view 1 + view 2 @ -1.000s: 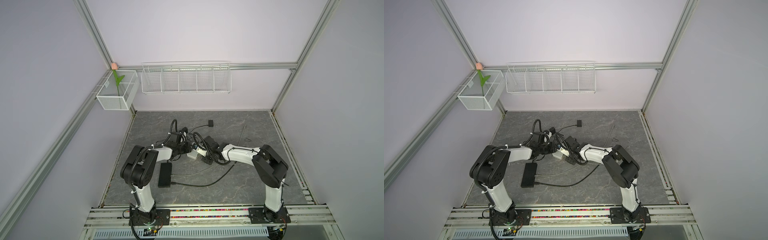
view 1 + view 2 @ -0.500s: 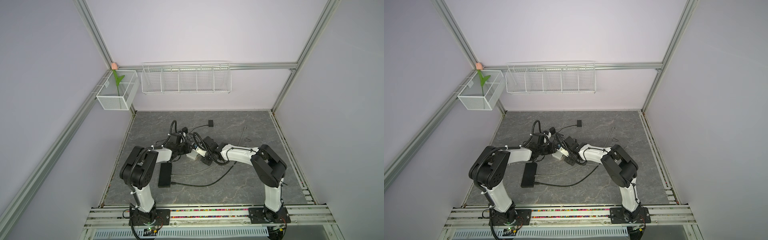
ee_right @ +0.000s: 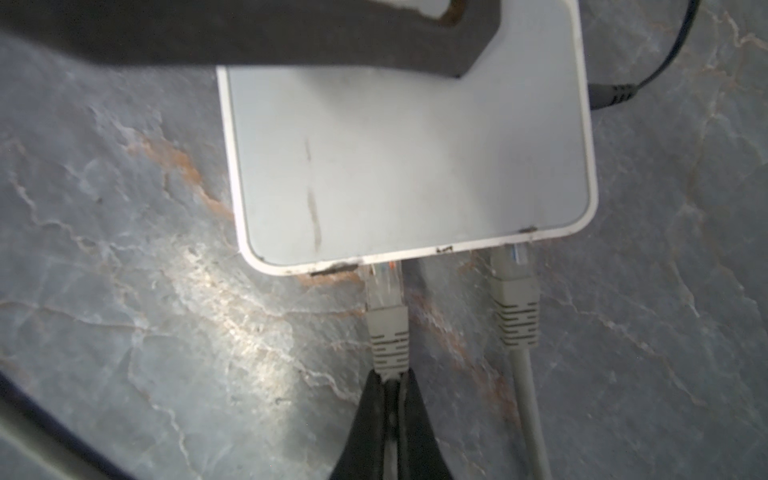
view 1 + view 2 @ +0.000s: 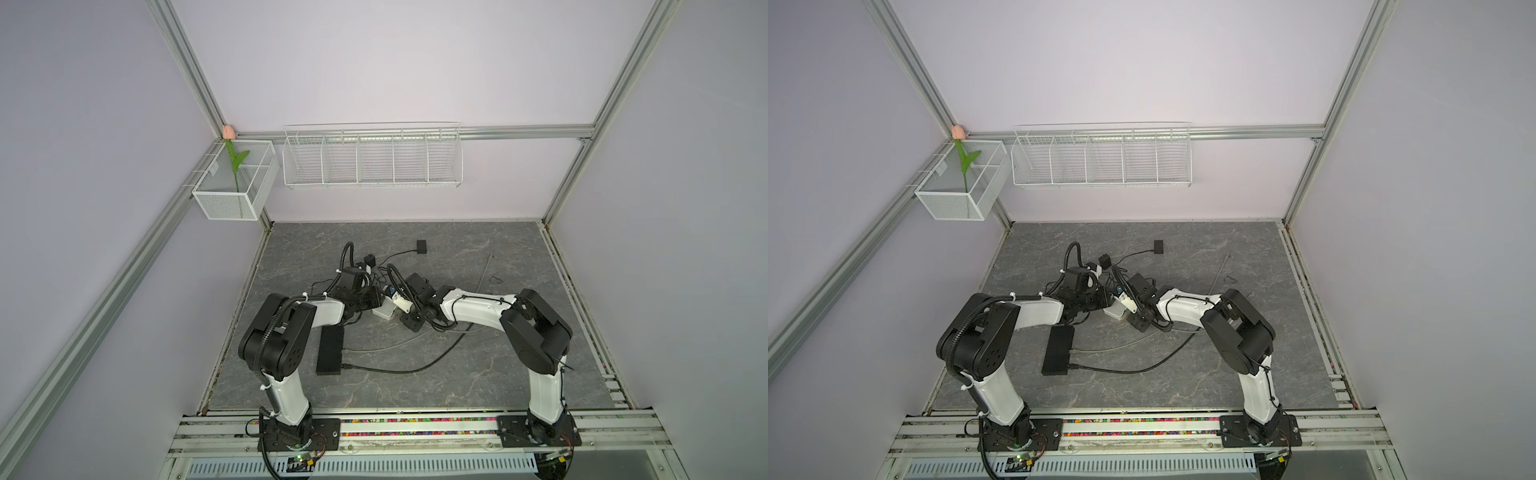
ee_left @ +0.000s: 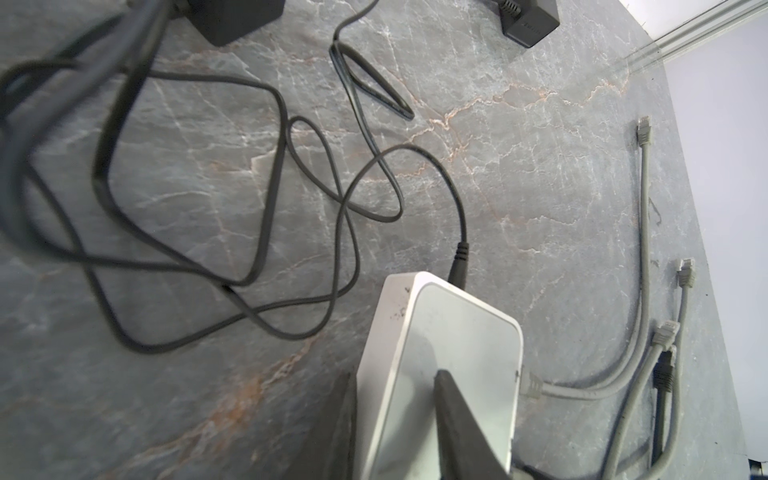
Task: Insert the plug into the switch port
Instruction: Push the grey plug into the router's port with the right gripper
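The white switch (image 4: 383,311) (image 4: 1115,311) lies mid-table between both arms. My left gripper (image 5: 395,374) is shut on the switch (image 5: 449,332), one finger on its top face and one against its side. My right gripper (image 3: 392,376) is shut on a grey cable just behind the plug's boot. The clear plug (image 3: 384,286) has its tip at the switch's (image 3: 407,166) port edge, and how deep it sits is hidden. Another grey plug (image 3: 513,291) sits in a neighbouring port.
A black power lead (image 5: 459,257) enters the switch's far end, and black cables loop over the table. Several loose grey plugs (image 5: 644,137) lie near the table edge. A black box (image 4: 330,350) with cables lies near the left arm, and a small black adapter (image 4: 421,246) lies farther back.
The right arm has edged slightly left toward the switch. The left arm and the switch hold still.
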You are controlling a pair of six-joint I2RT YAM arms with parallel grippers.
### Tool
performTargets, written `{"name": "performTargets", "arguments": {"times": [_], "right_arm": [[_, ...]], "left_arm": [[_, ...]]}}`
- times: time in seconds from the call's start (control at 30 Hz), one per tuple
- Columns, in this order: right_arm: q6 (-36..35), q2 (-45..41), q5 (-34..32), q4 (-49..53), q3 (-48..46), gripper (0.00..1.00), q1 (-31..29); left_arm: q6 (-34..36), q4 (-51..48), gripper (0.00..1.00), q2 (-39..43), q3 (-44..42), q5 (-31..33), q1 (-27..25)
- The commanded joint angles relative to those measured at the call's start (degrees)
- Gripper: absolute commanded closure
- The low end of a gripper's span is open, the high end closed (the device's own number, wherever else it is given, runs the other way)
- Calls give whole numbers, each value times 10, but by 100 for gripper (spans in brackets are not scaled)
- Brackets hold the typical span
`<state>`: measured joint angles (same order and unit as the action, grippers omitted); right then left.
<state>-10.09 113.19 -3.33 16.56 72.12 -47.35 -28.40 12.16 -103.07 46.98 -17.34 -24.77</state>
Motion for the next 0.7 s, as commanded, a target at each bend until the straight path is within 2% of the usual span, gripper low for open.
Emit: {"name": "performTargets", "arguments": {"times": [0.0,0.3,0.67], "right_arm": [[-12,10,50,-138,29,93,-14],[-16,23,70,-125,73,93,-14],[-49,34,95,-166,94,93,-4]], "left_arm": [[1,-88,70,-13,-21,-67,-35],[10,-91,70,-9,-29,-69,-48],[24,-87,70,-17,-33,-104,-52]]}}
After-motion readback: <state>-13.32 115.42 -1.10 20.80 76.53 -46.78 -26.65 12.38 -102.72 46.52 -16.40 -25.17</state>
